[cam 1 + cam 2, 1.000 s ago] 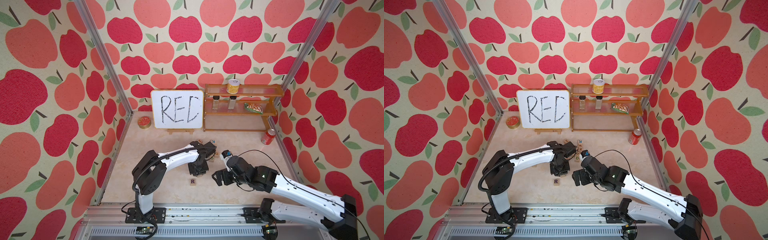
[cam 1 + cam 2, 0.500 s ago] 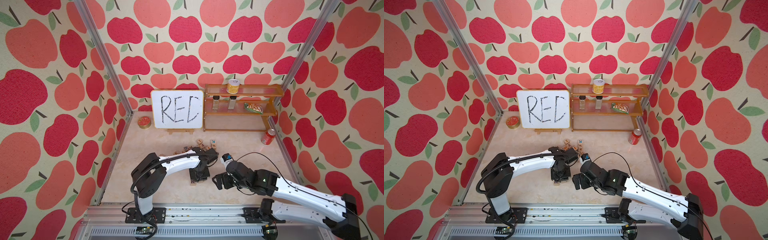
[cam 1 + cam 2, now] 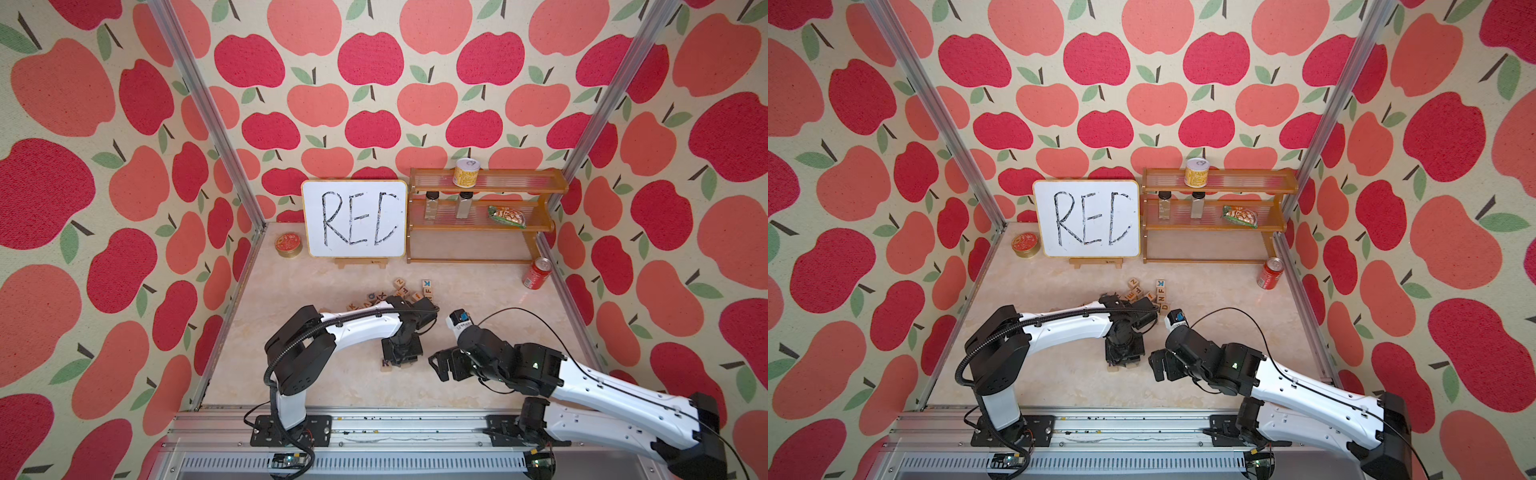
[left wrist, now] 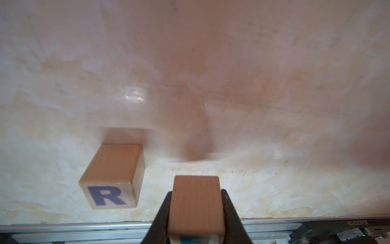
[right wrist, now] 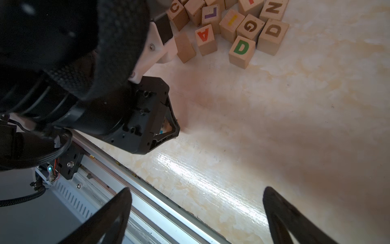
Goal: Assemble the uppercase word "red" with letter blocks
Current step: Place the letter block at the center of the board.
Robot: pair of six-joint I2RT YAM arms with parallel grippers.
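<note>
Left gripper clamped on blue-lettered block, likely E; print blurred. R block on table, lower centre in top view, just beside. I'd set it down square, right of R, then release. Right gripper wide, empty. Green D block in pile.

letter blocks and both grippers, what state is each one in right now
R block, lies free, R showing
held block, clamped, beside R block, not touching it
green D block, untouched in the pile
left gripper, shut on held block
right gripper, open, empty
</note>
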